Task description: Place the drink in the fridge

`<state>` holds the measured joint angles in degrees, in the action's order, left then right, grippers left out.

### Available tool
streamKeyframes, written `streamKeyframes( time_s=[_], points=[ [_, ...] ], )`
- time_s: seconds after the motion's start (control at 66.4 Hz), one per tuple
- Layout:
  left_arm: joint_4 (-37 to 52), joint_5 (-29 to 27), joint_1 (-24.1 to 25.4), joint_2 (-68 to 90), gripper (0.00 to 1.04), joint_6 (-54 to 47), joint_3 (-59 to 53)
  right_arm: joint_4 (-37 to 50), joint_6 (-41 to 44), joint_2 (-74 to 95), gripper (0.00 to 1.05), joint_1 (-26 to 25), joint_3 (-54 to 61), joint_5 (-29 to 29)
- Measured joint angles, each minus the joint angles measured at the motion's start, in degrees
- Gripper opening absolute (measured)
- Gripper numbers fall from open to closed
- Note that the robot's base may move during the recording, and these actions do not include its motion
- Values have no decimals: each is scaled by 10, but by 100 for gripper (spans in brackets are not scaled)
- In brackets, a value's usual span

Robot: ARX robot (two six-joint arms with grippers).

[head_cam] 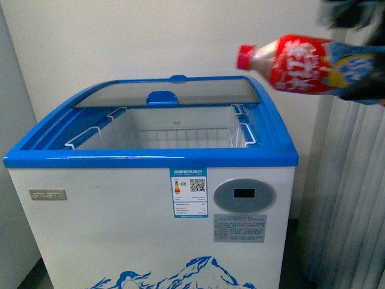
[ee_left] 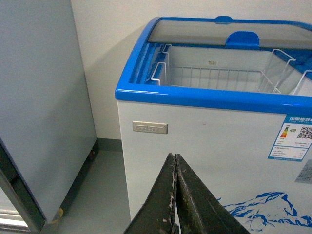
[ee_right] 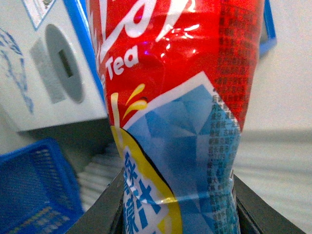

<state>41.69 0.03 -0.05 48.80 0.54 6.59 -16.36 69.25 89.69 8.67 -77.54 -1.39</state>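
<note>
Drink [head_cam: 301, 63] is held sideways, cap leading, pinched by the right gripper [ee_right: 178, 214] near the right rear corner of the fridge [head_cam: 150, 158], so it can be lowered in. Meanwhile the left gripper [ee_left: 175, 195] is pressed together, idle.

The left tool [ee_left: 174, 157] has two flat, nearly black fingers [ee_left: 156, 204], each one narrowing to a point, with pale scuffs and small chipped spots along the inner edges, and the right tool [ee_right: 178, 187] has similar matte dark fingers [ee_right: 100, 212] with smooth, straight sides.
</note>
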Motion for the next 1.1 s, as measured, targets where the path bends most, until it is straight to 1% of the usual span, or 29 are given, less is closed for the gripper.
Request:
streamKeyframes(
  time_s=[0.06, 0.12, 0.241, 0.361, 0.467, 0.602, 0.617, 0.632, 0.677, 0.828, 0.963, 1.099],
  points=[
    [-16, 0, 0, -28, 3, 0, -11, -5, 54, 98, 37, 27, -100, 31],
    [-34, 0, 0, -56, 3, 0, -21, -22, 72, 186, 37, 49, -196, 68],
    [-61, 0, 0, -94, 3, 0, -32, -37, 80, 285, 37, 71, -306, 98],
    [-45, 0, 0, -105, 3, 0, -54, -44, 79, 352, 37, 85, -379, 113],
    [-76, 0, 0, -137, 3, -1, -57, -45, 79, 394, 37, 97, -424, 119],
    [-115, 0, 0, -182, 3, -1, -57, -30, 80, 417, 38, 107, -431, 130],
    [-118, 0, 0, -185, 3, -1, -57, -28, 80, 418, 40, 108, -431, 131],
    [-125, 0, 0, -192, 3, -1, -57, -27, 78, 420, 44, 109, -431, 131],
    [-138, 0, 0, -205, 3, -1, -57, -24, 75, 424, 52, 111, -430, 133],
    [-176, 0, 0, -245, 3, -1, -57, 1, 53, 426, 75, 113, -414, 132],
    [-211, 0, 0, -282, 3, -1, -57, 32, 24, 393, 98, 113, -362, 117],
    [-240, 0, 0, -312, 3, -1, -57, 61, -16, 319, 97, 112, -276, 85]
  ],
)
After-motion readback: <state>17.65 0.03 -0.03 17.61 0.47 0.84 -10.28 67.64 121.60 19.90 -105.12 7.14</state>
